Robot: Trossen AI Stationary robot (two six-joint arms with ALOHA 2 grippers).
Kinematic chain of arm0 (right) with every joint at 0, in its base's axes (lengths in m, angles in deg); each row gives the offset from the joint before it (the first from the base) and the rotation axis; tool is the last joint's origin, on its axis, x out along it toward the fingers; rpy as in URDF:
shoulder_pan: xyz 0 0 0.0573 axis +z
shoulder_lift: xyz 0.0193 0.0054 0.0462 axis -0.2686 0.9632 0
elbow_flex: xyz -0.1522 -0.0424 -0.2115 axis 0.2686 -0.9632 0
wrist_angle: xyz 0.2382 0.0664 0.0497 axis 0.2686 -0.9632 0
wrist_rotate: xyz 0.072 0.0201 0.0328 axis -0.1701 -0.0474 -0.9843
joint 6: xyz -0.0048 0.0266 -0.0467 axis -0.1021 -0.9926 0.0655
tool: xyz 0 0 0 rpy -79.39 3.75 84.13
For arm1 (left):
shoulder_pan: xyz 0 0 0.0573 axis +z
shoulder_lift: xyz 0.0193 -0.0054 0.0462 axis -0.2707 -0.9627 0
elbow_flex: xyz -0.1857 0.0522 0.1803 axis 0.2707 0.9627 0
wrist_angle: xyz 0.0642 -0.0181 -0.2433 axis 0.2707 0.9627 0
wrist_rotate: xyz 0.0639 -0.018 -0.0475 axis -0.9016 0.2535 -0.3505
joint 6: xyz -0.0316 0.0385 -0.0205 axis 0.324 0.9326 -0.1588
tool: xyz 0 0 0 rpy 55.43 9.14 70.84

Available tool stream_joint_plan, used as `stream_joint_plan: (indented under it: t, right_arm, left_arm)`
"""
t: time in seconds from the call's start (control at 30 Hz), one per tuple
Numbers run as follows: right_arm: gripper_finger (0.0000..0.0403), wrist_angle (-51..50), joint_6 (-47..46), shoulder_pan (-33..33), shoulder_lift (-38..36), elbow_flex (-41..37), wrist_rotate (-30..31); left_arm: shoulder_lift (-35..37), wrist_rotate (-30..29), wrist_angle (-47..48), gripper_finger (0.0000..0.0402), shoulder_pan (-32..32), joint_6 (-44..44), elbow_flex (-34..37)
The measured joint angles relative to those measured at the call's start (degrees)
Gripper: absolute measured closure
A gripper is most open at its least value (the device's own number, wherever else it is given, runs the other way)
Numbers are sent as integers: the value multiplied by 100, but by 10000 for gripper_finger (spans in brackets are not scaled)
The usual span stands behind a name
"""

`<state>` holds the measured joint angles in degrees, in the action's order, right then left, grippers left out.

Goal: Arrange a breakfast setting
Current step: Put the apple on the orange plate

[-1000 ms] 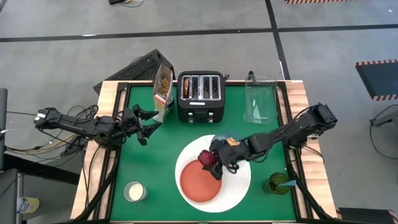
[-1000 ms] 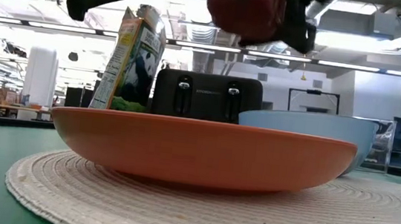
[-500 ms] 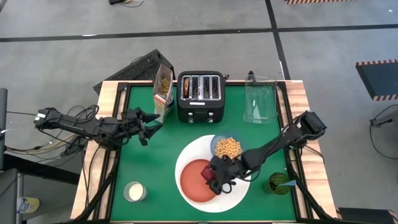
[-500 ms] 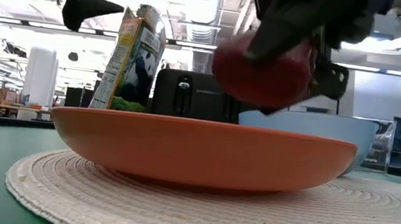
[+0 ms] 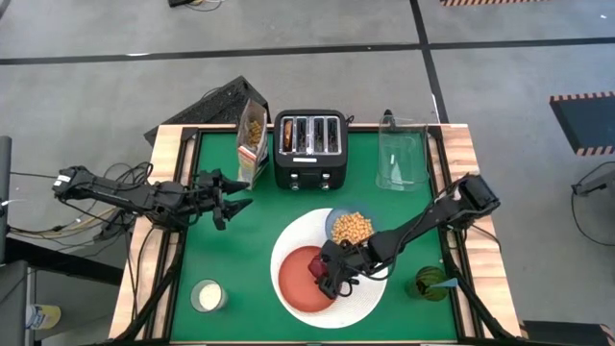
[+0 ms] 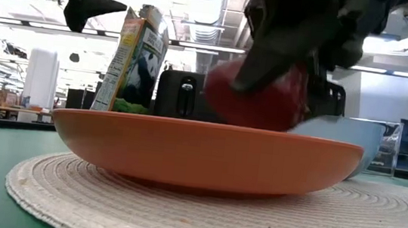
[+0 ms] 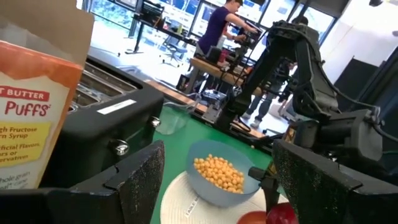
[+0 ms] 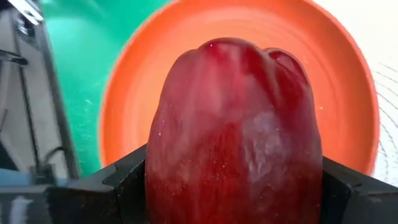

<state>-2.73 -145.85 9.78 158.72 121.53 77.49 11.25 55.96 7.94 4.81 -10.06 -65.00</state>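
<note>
Partly, right hand [image 5: 323, 274] hides dark red piece [image 5: 315, 264].

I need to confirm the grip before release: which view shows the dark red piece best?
Right wrist view: the dark red piece fills the frame between the right gripper's fingers, above the red-orange plate. High view shows it small; low view partly behind the gripper; left wrist only an edge.

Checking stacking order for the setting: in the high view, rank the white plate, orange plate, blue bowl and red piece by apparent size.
1. white plate
2. orange plate
3. blue bowl
4. red piece, partly covered by the right gripper, still clearly smallest.
</note>
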Motion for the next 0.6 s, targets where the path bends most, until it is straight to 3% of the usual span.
stream_joint_plan:
  t: [0.6]
  right_arm:
    - [80,68,1,-80,-13,2,-20]
  left_arm:
    - [0,2,4,119,0,0,0]
